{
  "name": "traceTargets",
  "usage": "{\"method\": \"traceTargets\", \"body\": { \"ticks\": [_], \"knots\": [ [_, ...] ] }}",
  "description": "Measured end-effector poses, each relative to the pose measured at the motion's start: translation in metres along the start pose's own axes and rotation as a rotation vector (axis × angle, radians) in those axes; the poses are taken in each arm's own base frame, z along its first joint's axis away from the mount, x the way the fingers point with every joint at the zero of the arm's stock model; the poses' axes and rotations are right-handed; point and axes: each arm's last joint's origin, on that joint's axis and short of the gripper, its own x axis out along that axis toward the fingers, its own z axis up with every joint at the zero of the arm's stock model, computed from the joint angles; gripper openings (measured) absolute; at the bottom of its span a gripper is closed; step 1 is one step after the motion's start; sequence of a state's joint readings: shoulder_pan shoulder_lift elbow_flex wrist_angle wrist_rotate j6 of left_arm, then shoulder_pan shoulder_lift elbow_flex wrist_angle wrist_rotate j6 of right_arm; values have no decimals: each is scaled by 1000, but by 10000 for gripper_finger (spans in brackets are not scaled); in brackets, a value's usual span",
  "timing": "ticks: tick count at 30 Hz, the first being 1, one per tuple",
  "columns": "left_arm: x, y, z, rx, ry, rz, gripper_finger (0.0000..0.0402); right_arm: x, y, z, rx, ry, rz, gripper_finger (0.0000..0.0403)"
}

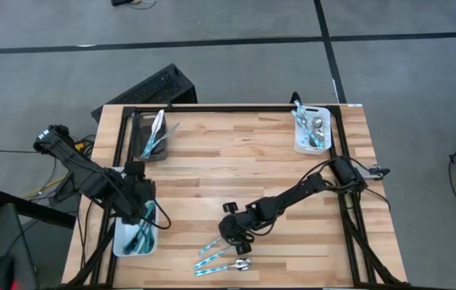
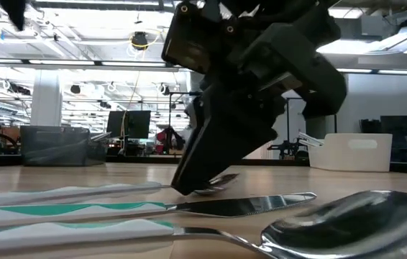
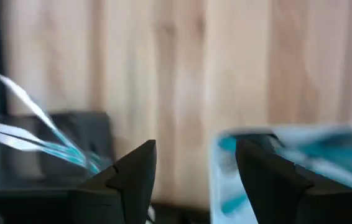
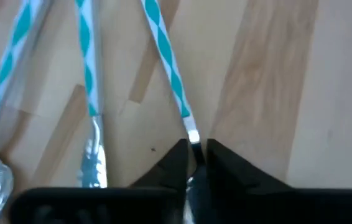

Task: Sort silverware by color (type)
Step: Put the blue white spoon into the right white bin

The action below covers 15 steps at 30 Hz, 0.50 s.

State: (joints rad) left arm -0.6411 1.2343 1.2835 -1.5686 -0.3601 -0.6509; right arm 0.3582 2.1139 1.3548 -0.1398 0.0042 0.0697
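Three pieces of silverware with teal-and-white striped handles lie on the wooden table near its front edge (image 1: 221,258). In the low view they show as a knife (image 2: 247,205), a spoon (image 2: 347,223) and a third piece (image 2: 214,183). My right gripper (image 4: 194,158) is down at the table, shut on that third piece (image 4: 166,62). My left gripper (image 3: 194,168) hangs open, nothing between its fingers, over the white bin (image 1: 123,242) at the near left, which holds teal-handled silverware. My right gripper pinches the metal neck (image 4: 193,137) of the rightmost striped piece, just past the end of its handle, between its two fingers. The fingers slant down from the table's far right side and lie across the piece. The piece lies flat on the table.
A dark bin (image 1: 139,129) at the far left and a white bin (image 1: 302,141) at the far right each hold silverware. The two other striped pieces (image 4: 89,68) lie close beside the held one. Bare wood fills the table's middle.
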Motion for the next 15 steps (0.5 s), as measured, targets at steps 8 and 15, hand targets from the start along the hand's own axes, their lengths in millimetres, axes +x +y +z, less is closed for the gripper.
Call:
{"method": "traceTargets", "body": {
  "ticks": [8,15],
  "knots": [
    [0,-1,16,-146,-299,164,208,-6,-6,3,195,-15,-48,17],
    [23,-12,21,-229,-407,208,208,-53,-17,15,317,-44,-330,14]
  ]
}}
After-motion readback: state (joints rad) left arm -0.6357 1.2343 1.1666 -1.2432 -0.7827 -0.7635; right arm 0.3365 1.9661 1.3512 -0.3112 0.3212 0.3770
